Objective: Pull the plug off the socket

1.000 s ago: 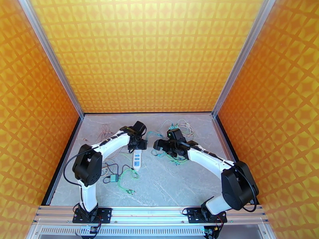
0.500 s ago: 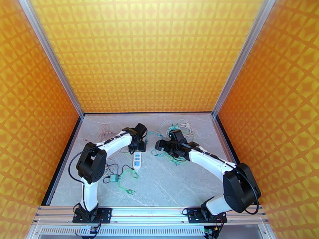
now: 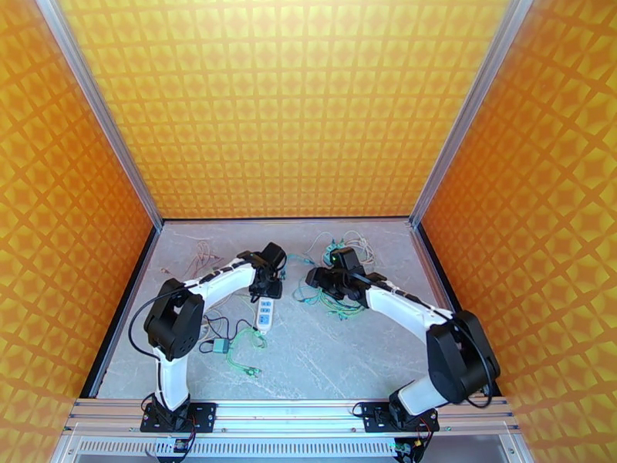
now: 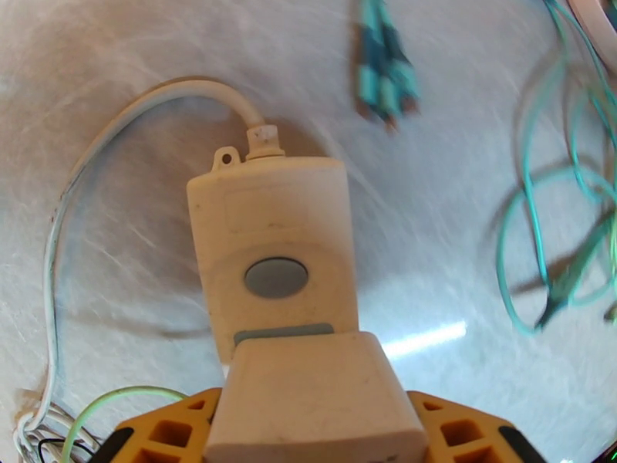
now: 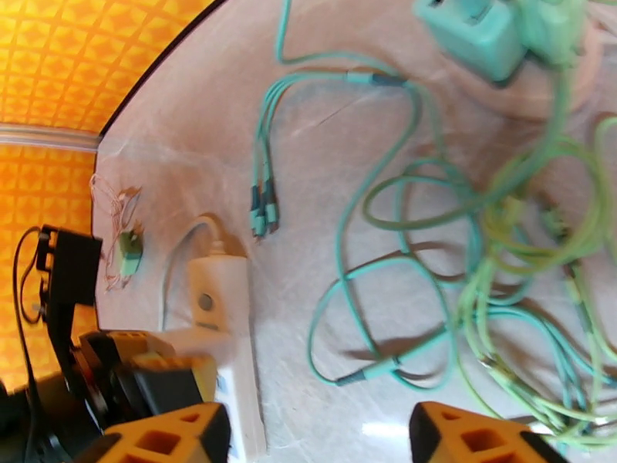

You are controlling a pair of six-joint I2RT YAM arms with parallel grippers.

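There it was: the left gripper sat right down on the white power strip, at the end where the strip's white cord came out. The white plug was seated in the strip, just next to the strip's round grey button, and it lay squarely between the orange fingers. One finger pressed on each flank, so that gripper was clamped on the plug. The plug was not out of its socket; its body covered the strip from the button onward.

And the right gripper hung off to the right of the strip, near its cord end but apart from it. Its two orange fingers were spread wide with only the marble table top between them. It was holding nothing!

Just past the strip's cord end lay a bundle of teal connector tips. Their teal cable looped away to the strip's right, into a tangle of pale green cables. Farther out on that side sat a teal charger block. Seen from above, a small green adapter lay near the strip's other end, to its left, among thin wires.
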